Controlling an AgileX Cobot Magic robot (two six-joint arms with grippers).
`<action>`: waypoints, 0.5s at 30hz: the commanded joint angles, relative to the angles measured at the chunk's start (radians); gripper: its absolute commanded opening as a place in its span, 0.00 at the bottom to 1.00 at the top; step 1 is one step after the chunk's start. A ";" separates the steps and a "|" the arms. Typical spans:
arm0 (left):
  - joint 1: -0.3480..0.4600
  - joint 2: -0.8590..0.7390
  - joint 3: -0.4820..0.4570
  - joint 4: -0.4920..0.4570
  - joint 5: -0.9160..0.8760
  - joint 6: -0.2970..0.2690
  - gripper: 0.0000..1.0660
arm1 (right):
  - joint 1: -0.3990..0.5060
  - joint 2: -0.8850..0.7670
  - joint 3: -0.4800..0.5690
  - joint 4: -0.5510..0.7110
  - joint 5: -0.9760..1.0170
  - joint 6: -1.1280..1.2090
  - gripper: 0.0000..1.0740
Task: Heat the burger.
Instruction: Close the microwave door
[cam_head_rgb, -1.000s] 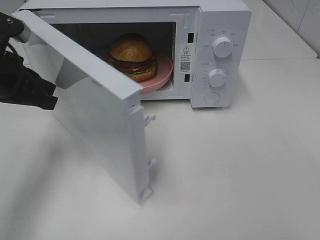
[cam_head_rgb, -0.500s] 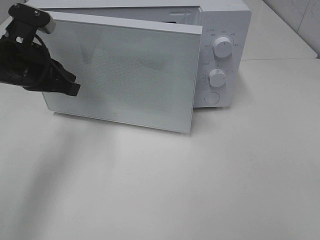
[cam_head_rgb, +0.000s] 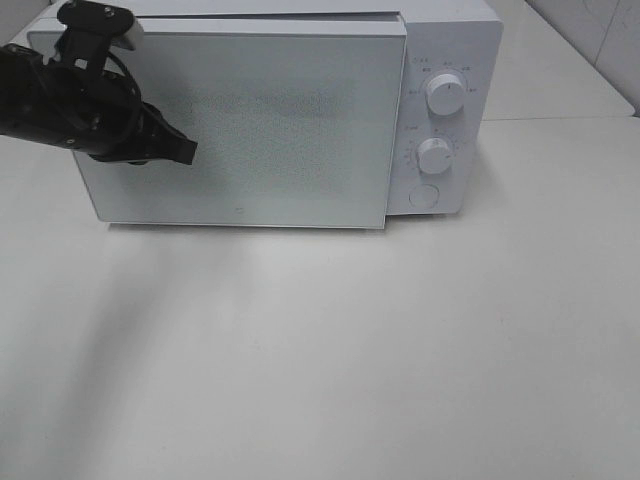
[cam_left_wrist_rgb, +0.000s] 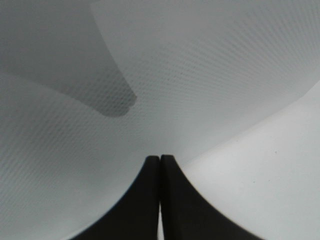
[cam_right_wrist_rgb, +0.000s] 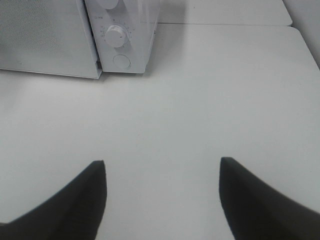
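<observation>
The white microwave (cam_head_rgb: 440, 60) stands at the back of the table with its door (cam_head_rgb: 260, 130) swung flat against the front. The burger is hidden behind the door. My left gripper (cam_head_rgb: 185, 152) is shut and empty, its tip pressed against the door's left part; the left wrist view shows its closed fingertips (cam_left_wrist_rgb: 160, 162) against the dotted door panel (cam_left_wrist_rgb: 200, 75). My right gripper (cam_right_wrist_rgb: 162, 170) is open and empty above the bare table, in front of the microwave's right side; it does not show in the exterior high view.
The microwave's control panel has two round knobs (cam_head_rgb: 445, 92) (cam_head_rgb: 434, 156) and a round button (cam_head_rgb: 425, 196); the lower knob (cam_right_wrist_rgb: 115, 36) and button (cam_right_wrist_rgb: 121, 61) also show in the right wrist view. The white table (cam_head_rgb: 400, 350) spreads in front.
The microwave door swung from wide open to flat against the front, hiding the burger and pink plate. My left gripper moved right along with the door.
</observation>
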 joint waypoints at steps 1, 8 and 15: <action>-0.026 0.024 -0.031 -0.018 0.004 0.004 0.00 | -0.006 -0.027 0.001 -0.010 -0.002 -0.001 0.58; -0.116 0.118 -0.126 -0.015 -0.082 0.008 0.00 | -0.006 -0.027 0.001 -0.010 -0.002 -0.001 0.58; -0.168 0.179 -0.209 -0.014 -0.125 0.008 0.00 | -0.006 -0.027 0.001 -0.010 -0.002 -0.001 0.58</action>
